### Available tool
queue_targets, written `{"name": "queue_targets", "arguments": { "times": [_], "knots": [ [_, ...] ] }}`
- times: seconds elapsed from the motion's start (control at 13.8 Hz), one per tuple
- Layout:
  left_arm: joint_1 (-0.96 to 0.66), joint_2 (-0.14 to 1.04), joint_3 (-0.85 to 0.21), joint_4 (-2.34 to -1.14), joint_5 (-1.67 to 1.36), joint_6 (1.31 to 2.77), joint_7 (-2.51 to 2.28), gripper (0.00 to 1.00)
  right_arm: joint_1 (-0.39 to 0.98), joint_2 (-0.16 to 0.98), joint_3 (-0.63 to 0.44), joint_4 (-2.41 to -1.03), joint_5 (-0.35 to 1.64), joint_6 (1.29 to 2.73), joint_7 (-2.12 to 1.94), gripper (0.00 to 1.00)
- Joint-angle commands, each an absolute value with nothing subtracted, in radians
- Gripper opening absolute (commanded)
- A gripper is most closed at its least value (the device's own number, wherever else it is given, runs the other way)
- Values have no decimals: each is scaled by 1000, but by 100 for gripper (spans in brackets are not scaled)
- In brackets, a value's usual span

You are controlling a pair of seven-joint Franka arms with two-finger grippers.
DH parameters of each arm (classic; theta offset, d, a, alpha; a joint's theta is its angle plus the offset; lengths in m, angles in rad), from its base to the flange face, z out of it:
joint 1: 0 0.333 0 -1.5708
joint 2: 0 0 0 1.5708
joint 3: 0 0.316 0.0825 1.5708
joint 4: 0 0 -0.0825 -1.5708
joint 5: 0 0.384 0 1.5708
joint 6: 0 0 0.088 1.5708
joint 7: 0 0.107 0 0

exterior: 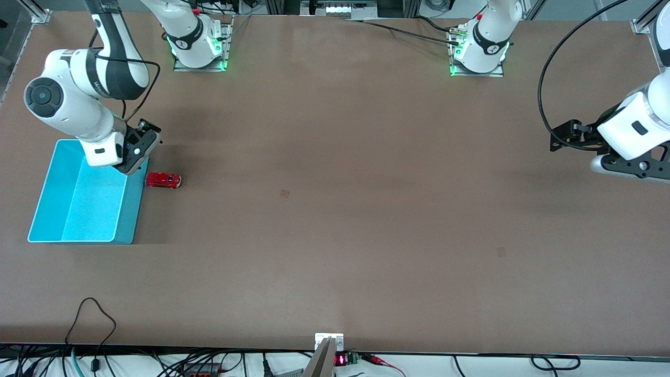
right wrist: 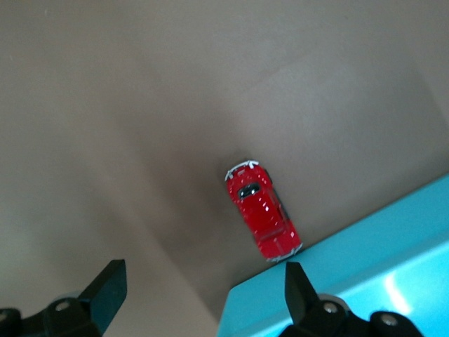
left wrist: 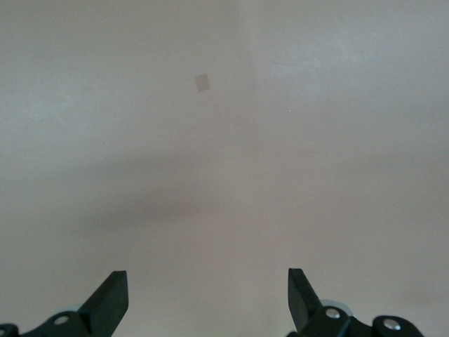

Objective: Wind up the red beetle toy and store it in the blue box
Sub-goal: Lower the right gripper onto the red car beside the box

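Black fingers of your right gripper (right wrist: pixel 200 291) are spread wide and empty, hanging over the blue box (exterior: pixel 52 183) wall beside the red beetle toy (exterior: pixel 163 180). Toy sits on the table (exterior: pixel 335 209), touching or just beside that wall, so winding looks not yet done. Left gripper (left wrist: pixel 207 295), also wide, waits over bare table at its own end.

The toy car (exterior: pixel 163 180) is glossy red with silvery-white bumpers and dark windows. The box (exterior: pixel 47 188) is bright cyan-blue. The desk (exterior: pixel 366 209) is plain matte brown.
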State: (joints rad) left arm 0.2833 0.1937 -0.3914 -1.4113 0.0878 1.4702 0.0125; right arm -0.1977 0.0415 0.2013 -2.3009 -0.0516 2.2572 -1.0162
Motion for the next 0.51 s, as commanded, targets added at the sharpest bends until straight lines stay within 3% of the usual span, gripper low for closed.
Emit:
{"name": "queue_targets", "arguments": {
  "times": [0.0, 0.22, 0.44],
  "knots": [
    [234, 183, -352, -1387, 90, 1454, -57, 100, -238, 83, 219, -2315, -67, 2353, -1188, 100],
    [48, 92, -146, -1472, 66, 1468, -164, 100, -273, 153, 219, -2315, -69, 2463, -1362, 100],
    [-18, -70, -19, -1746, -21, 1702, -153, 100, -302, 219, 219, -2315, -69, 2519, -1434, 100]
  ]
}}
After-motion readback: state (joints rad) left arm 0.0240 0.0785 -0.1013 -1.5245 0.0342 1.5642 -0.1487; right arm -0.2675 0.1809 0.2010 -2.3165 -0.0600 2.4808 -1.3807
